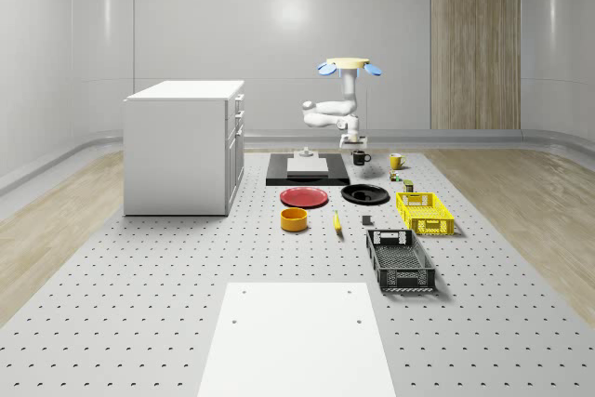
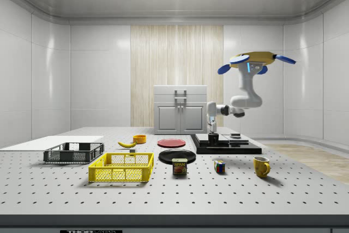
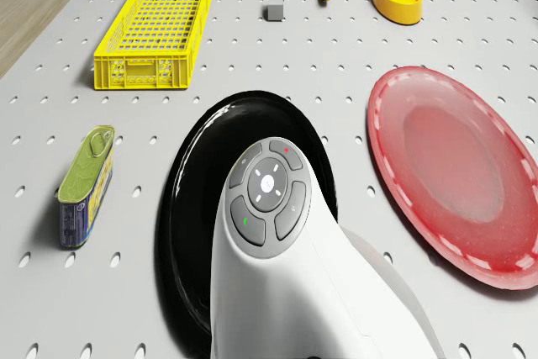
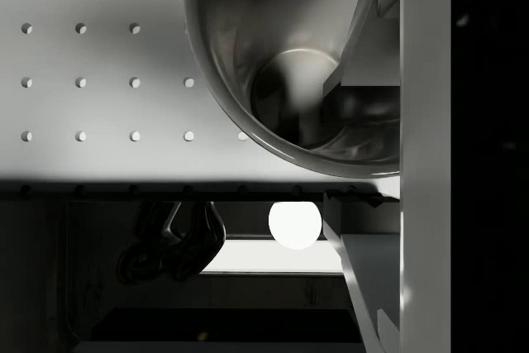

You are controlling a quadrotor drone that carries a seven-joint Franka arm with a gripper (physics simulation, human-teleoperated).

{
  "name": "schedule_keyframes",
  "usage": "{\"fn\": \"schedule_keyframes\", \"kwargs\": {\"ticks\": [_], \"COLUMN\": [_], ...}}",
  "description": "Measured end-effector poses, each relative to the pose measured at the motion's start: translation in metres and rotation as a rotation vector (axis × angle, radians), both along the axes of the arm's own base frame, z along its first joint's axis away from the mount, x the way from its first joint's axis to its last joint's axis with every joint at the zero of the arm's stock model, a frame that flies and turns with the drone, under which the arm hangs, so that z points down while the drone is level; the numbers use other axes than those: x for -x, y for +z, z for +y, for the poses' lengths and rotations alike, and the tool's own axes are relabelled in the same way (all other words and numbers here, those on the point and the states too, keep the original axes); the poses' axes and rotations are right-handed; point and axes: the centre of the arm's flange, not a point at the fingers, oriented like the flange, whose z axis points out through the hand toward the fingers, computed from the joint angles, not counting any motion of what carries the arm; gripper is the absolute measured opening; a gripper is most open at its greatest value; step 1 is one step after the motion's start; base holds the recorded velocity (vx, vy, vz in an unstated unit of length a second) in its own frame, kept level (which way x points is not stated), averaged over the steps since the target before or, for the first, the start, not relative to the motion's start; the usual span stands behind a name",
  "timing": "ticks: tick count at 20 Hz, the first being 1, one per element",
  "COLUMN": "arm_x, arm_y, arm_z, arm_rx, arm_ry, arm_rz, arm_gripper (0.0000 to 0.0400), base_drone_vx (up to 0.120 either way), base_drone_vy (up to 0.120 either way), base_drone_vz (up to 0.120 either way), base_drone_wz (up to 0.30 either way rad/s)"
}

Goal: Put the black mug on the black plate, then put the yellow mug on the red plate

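Note:
The drone [image 1: 350, 66] hovers over the far part of the table, with its arm bent down. My gripper [image 1: 356, 144] is shut on the black mug [image 1: 361, 158] and holds it a little above the table, beside the black slab. In the wrist view one finger [image 4: 364, 31] reaches inside the black mug [image 4: 281, 80] and the other sits outside its wall. The black plate [image 1: 365, 194] lies nearer the front, with the red plate [image 1: 305, 197] next to it. The yellow mug [image 1: 397, 161] stands on the table, to the whole-scene view's right of the black mug.
A white cabinet [image 1: 184, 146] stands at the whole-scene view's left. A black slab [image 1: 307, 174] carries a white block. A yellow crate [image 1: 425, 212], black crate [image 1: 400, 259], yellow bowl [image 1: 294, 219], banana [image 1: 337, 221], tin can [image 2: 179, 166] and colour cube [image 2: 219, 166] lie around the plates.

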Motion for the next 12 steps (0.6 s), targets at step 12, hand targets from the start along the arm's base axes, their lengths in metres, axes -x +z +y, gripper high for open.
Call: {"fn": "schedule_keyframes", "kwargs": {"ticks": [12], "arm_x": [0.0000], "arm_y": [0.0000], "arm_z": [0.0000], "arm_rx": [0.000], "arm_ry": [0.000], "arm_rz": [0.000], "arm_gripper": [0.0110], "base_drone_vx": [0.120], "base_drone_vy": [0.000], "base_drone_vz": [0.000], "base_drone_wz": [0.000]}}
